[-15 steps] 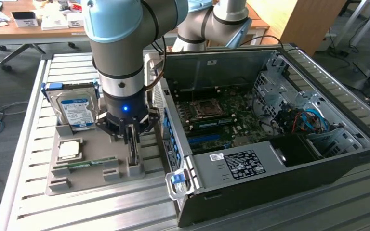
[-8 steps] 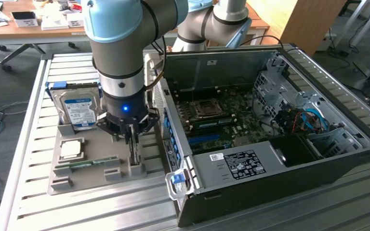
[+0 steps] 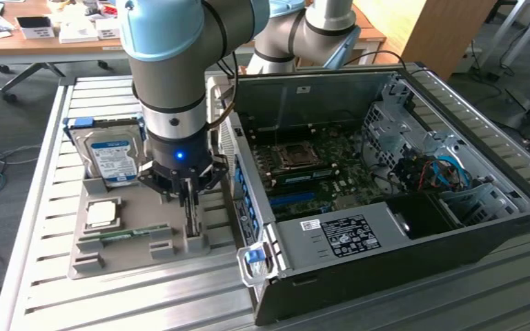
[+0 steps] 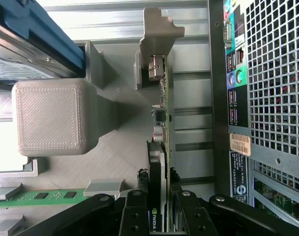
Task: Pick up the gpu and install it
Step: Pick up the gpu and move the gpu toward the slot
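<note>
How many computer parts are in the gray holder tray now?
4: hard drive at the far end, square chip and memory stick nearer, gpu upright in the gripper. Others may be hidden.

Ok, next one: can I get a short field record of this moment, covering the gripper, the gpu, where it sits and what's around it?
gripper: lowered over the tray, shut on the gpu's two faces
gpu: standing on edge in its slot in the tray
tray: gray, beside the computer case, on the exterior view's left
hard drive: upright at the tray's far end
memory stick: lying flat in the tray
computer case: on its side, open
install: not yet done
</note>
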Robot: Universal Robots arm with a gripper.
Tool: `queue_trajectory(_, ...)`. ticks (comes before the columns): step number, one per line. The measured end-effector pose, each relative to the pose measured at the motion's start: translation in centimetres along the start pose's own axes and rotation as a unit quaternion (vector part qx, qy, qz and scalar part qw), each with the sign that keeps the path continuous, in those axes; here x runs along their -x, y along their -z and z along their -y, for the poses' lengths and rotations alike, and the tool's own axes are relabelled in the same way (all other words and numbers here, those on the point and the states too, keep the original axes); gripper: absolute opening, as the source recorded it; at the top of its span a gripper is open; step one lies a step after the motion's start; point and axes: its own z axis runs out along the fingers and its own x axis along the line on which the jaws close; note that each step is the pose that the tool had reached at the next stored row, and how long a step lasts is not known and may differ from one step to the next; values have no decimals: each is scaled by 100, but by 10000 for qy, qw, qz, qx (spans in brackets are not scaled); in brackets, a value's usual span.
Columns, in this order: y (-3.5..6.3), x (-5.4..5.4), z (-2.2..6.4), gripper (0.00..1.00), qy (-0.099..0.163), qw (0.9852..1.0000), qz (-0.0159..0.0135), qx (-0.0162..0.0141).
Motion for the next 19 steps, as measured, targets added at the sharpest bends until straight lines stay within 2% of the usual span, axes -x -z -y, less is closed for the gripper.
queue_trajectory(4,0,0,0,27,19,10000,-1,0)
queue_trajectory(8,-1,0,0,27,267,9996,-12,5)
queue_trajectory(15,2,0,-1,27,276,9996,-11,7)
queue_trajectory(19,56,1,-2,27,276,9996,-12,6)
